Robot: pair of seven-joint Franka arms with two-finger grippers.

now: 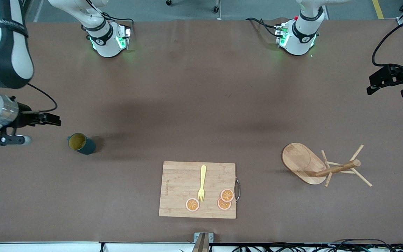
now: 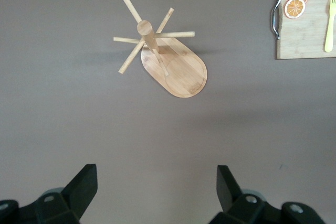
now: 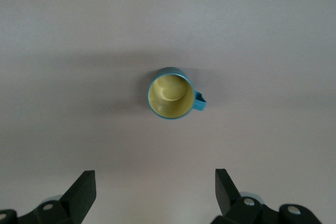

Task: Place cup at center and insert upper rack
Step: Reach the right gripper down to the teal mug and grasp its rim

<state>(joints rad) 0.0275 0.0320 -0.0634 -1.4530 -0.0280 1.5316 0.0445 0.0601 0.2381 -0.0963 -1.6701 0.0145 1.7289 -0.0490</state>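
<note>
The cup (image 1: 80, 143), a dark teal mug with a yellow inside, stands upright on the table toward the right arm's end; it also shows in the right wrist view (image 3: 170, 93). My right gripper (image 1: 51, 120) (image 3: 155, 179) is open and empty, up in the air beside the cup and apart from it. The upper rack (image 1: 322, 166), a wooden mug tree with an oval base, stands toward the left arm's end; it also shows in the left wrist view (image 2: 168, 56). My left gripper (image 1: 387, 87) (image 2: 156, 174) is open and empty, high over the table, well apart from the rack.
A bamboo cutting board (image 1: 180, 189) with a metal handle lies near the table's front edge, between cup and rack. On it are a yellow fork (image 1: 202, 183) and three orange slices (image 1: 226, 199). The board's corner shows in the left wrist view (image 2: 307, 35).
</note>
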